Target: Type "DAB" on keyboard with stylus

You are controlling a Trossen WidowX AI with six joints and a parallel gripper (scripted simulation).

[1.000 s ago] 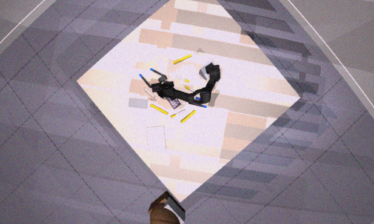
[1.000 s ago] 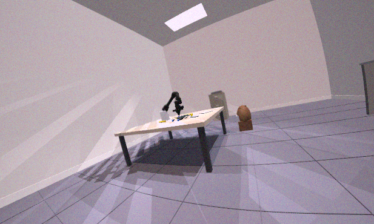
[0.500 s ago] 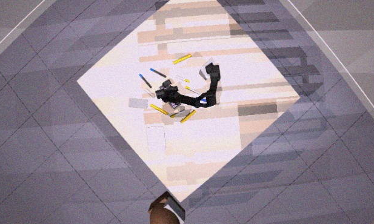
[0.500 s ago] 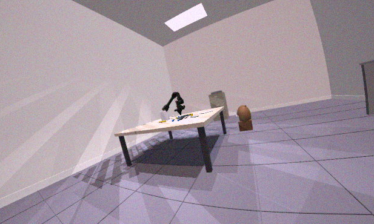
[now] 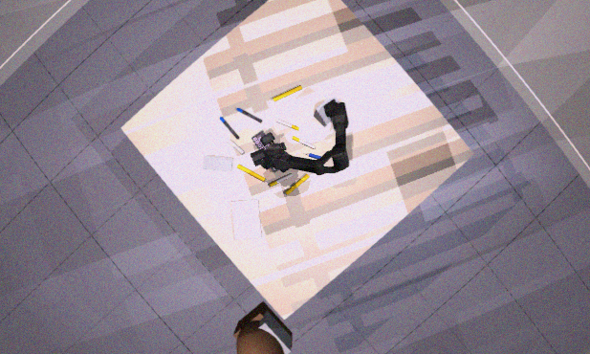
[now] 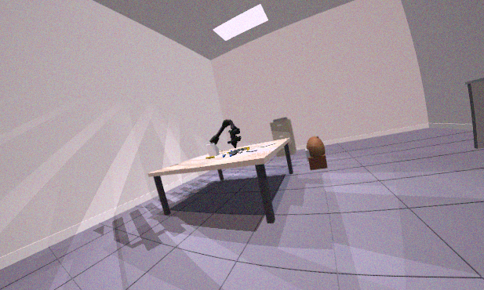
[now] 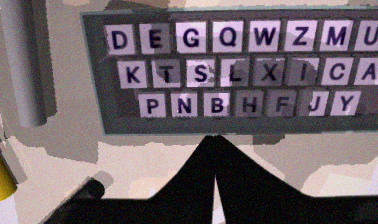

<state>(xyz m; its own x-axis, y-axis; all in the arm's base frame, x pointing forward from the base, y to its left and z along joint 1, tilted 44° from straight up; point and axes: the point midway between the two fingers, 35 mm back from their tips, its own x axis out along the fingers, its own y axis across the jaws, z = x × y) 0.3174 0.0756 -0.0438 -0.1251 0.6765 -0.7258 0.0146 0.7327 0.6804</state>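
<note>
The dark keyboard (image 5: 258, 141) (image 7: 160, 125) lies on the table, partly hidden under the arm in the top view. In the wrist view it bears white letter keys, with the D key (image 7: 120, 40) at the upper left, the A key (image 7: 372, 71) at the right and the B key (image 7: 217, 105) in the bottom row. My gripper (image 6: 235, 146) (image 7: 213, 143) is shut, its fingertips together, with nothing seen between them. In the wrist view the tips appear just below the keyboard's near edge, under B. A grey rod (image 7: 25, 75) lies left of the keyboard. I cannot tell which rod is the stylus.
Around the keyboard lie a yellow pen (image 5: 251, 173), a yellow bar (image 5: 287, 93), dark blue-ended pens (image 5: 229, 127) (image 5: 250, 115), a yellow-handled tool (image 5: 295, 127) and a blue item (image 5: 315, 156). A clear pad (image 5: 218, 163) and a white sheet (image 5: 247, 220) lie beyond.
</note>
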